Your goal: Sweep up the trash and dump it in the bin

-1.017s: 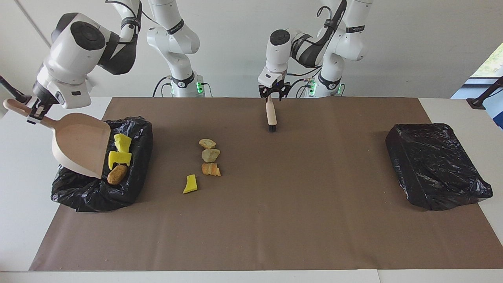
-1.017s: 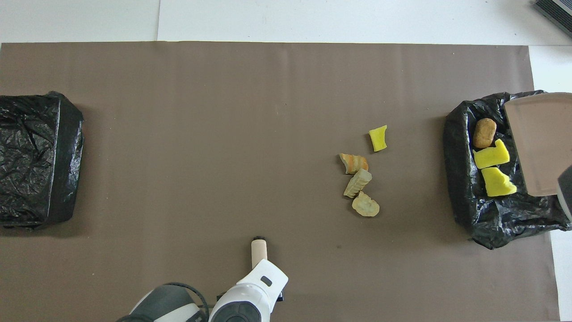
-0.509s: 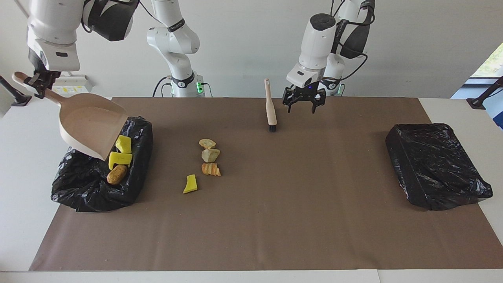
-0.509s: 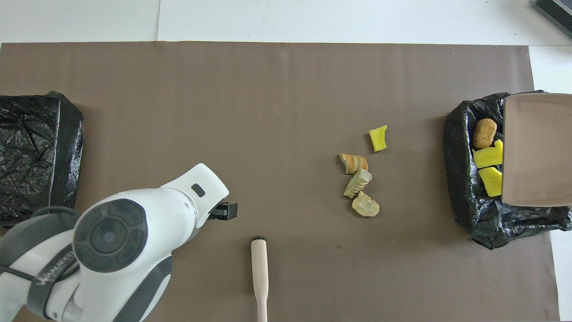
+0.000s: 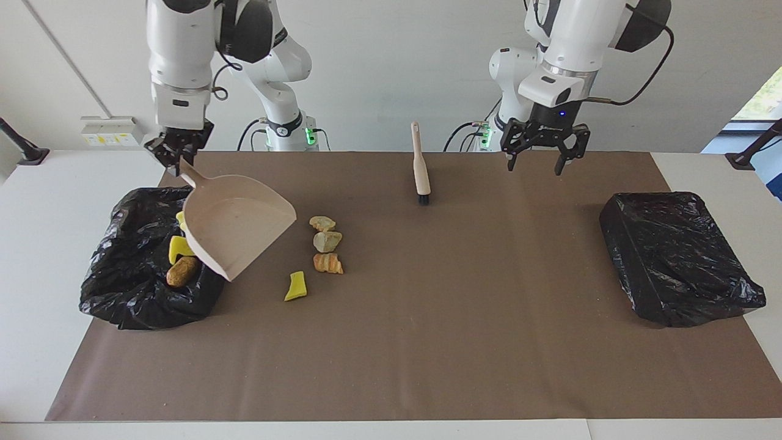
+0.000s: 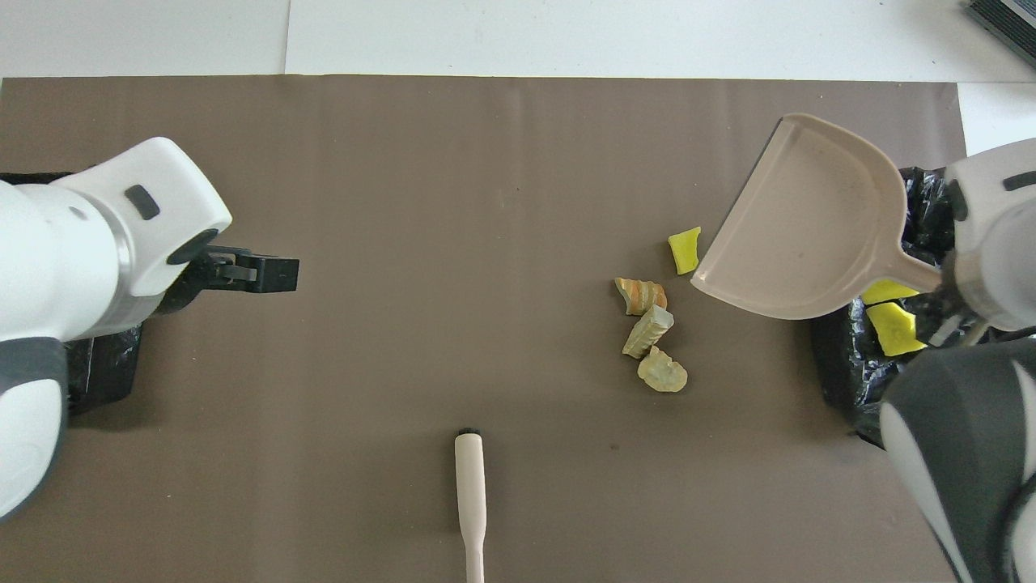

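Emptied beige plastic dustpan (image 5: 237, 225), gripped by the right jaws (image 5: 177, 156), has swung from over the black-lined bin (image 5: 131, 275) at the bench's right-arm end toward four trash lumps (image 5: 327, 243) remaining mid-mat (three binned). Left jaws (image 5: 537, 156), open, have released the wooden-handled brush (image 5: 420, 168); setting the dustpan down looks next.

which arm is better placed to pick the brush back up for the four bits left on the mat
Left. The left gripper hangs open and empty, while the right gripper is shut on the beige plastic dustpan. The beige-handled brush lies free on the brown mat, nearer the left arm's base.
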### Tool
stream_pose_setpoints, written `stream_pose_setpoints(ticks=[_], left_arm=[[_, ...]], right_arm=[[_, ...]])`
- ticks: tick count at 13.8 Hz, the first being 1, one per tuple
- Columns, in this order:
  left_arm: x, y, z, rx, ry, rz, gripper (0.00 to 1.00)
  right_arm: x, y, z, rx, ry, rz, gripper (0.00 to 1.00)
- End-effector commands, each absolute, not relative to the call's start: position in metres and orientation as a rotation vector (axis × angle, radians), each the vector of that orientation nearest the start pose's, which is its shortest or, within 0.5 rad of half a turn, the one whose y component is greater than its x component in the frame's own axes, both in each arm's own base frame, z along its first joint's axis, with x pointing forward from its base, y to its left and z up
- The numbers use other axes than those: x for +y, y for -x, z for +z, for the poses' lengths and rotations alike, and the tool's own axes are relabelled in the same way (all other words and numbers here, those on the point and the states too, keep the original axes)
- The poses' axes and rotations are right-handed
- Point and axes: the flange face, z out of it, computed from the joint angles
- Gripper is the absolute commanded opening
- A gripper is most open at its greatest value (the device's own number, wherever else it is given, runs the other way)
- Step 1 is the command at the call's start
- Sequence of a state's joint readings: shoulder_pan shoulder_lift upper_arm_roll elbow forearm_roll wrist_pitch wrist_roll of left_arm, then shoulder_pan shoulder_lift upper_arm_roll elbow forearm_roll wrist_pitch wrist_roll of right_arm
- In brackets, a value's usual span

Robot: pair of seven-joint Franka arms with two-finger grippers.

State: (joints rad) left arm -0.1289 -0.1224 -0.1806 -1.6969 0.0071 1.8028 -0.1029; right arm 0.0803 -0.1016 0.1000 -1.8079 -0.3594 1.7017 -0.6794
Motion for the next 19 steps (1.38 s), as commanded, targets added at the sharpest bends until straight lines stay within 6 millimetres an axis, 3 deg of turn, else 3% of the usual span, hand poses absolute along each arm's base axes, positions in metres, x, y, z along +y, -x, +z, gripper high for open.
stream_pose_setpoints(ticks=[1, 5, 7, 11, 13, 16, 17, 19], left_arm=[[-0.132, -0.526, 0.68, 0.419, 3.083, -0.271, 1.0], [-0.091, -0.533, 0.703, 0.447, 3.076, -0.241, 1.0], [-0.085, -0.532, 0.704, 0.439, 3.075, -0.224, 1.0], [-0.076, -0.538, 0.705, 0.419, 3.094, -0.156, 1.0], [-0.071, -0.54, 0.707, 0.409, 3.101, -0.163, 1.0], [-0.06, -0.54, 0.709, 0.373, 3.103, -0.168, 1.0], [-0.059, -0.537, 0.712, 0.368, 3.102, -0.182, 1.0], [-0.046, -0.538, 0.713, 0.325, 3.105, -0.184, 1.0]], right_arm=[[0.123, -0.546, 0.536, -1.066, 3.229, 0.114, 0.0], [0.225, -0.569, 0.483, -0.603, 3.25, 0.04, 0.0], [0.25, -0.586, 0.467, -0.401, 3.221, -0.014, 0.0], [0.323, -0.587, 0.44, -0.258, 3.167, -0.062, 0.0], [0.372, -0.58, 0.421, -0.199, 3.146, -0.091, 0.0], [0.412, -0.59, 0.385, 0.041, 3.068, -0.134, 0.0], [0.425, -0.585, 0.378, 0.067, 3.064, -0.126, 0.0], [0.434, -0.584, 0.368, 0.153, 3.035, -0.144, 0.0]])
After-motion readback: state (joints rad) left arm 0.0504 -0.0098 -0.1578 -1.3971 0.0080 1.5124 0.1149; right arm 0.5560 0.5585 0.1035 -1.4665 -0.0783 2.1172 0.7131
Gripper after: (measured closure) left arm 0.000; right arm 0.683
